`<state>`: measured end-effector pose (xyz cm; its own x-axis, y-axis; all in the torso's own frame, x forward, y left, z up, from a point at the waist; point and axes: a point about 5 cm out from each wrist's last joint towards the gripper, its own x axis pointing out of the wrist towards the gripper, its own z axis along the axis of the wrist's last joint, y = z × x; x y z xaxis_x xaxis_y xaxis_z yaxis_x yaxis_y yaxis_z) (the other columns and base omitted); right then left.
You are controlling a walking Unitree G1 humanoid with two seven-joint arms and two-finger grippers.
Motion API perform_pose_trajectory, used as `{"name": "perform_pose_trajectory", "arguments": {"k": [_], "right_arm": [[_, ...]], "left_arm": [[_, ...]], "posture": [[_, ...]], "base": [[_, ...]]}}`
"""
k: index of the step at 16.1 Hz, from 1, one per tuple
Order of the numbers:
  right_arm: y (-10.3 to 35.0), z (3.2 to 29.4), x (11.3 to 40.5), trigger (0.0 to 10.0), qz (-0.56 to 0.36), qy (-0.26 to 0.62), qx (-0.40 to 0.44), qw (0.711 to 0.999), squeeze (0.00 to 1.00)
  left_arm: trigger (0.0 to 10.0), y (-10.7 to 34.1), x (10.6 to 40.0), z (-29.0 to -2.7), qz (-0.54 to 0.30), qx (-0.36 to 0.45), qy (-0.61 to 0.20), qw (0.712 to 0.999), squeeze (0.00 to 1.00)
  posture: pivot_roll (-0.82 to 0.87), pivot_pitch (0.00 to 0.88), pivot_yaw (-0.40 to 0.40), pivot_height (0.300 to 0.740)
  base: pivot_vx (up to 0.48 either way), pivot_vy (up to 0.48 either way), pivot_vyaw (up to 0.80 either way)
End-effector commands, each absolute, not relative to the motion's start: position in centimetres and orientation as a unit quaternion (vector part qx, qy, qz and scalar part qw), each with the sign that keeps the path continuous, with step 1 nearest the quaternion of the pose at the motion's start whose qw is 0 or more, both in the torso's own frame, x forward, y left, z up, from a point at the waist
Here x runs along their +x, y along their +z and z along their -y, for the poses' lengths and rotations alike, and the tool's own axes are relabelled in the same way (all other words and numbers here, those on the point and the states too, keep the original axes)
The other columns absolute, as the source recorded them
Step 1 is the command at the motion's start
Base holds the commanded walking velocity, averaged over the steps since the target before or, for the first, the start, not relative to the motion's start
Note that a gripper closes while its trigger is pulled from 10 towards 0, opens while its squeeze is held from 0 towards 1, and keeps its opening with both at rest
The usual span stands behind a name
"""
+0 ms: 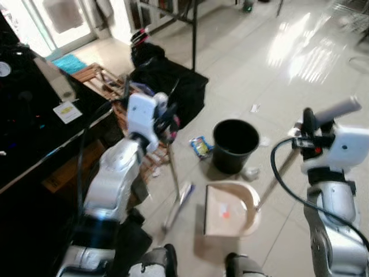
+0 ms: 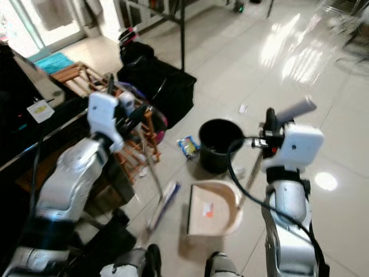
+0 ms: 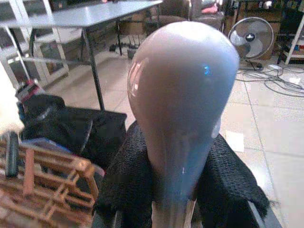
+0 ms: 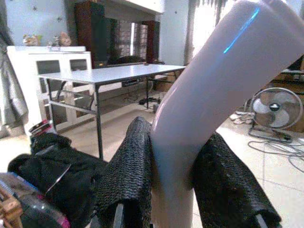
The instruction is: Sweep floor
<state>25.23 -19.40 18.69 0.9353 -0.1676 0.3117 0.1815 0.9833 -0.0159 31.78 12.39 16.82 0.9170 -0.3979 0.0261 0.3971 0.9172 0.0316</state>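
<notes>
My left gripper [image 1: 164, 118] is shut on the grey broom handle [image 3: 183, 95], its black pads [image 3: 126, 180] pressed against both sides. The thin broom pole slants down to the broom head [image 1: 179, 202] on the tiles. My right gripper [image 1: 308, 135] is shut on the dustpan's grey handle [image 4: 209, 90], with its pads [image 4: 130, 166] on either side. That pole leads down to the beige dustpan [image 1: 230, 210], which is held just above the floor between my arms with a small orange scrap inside it. A blue wrapper [image 1: 200, 146] and white scraps [image 1: 255, 107] lie on the tiles.
A black bucket [image 1: 235, 144] stands just beyond the dustpan. A black bag [image 1: 167, 81] and a wooden rack [image 1: 104, 78] sit at the left, beside a dark counter [image 1: 34, 121]. A black table leg [image 1: 194, 34] rises behind. Glossy open tiles [image 1: 288, 57] spread far right.
</notes>
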Motion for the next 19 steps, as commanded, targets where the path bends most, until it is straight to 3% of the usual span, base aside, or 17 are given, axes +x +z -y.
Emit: {"name": "perform_pose_trajectory", "arguments": {"k": [1, 4, 13, 19], "right_arm": [[19.5, 19.3, 25.1, 10.0, 0.162, -0.1, -0.014, 0.982, 0.0], [19.0, 19.1, 25.1, 10.0, 0.136, -0.102, 0.029, 0.985, 0.0], [18.7, 18.7, 24.3, 10.0, 0.106, -0.085, 0.04, 0.99, 0.0], [18.3, 19.3, 24.0, 10.0, 0.084, -0.098, 0.027, 0.991, 0.0]], "left_arm": [[10.0, 17.5, 31.4, -13.0, 0.021, 0.011, -0.196, 0.98, 0.0], [10.0, 16.7, 30.3, -13.6, 0.001, 0.033, -0.187, 0.982, 0.0], [10.0, 16.9, 29.5, -12.7, -0.017, 0.049, -0.206, 0.977, 0.0], [10.0, 16.6, 29.5, -12.1, -0.008, 0.065, -0.211, 0.975, 0.0]], "posture": [[-0.04, 0.079, 0.039, 0.74], [-0.04, 0.088, 0.028, 0.74], [-0.05, 0.118, 0.051, 0.74], [-0.06, 0.122, 0.053, 0.74]], "base": [[0.0, 0.0, 0.0], [0.0, 0.0, 0.0], [0.0, -0.407, 0.0], [0.0, 0.0, -0.13]]}}
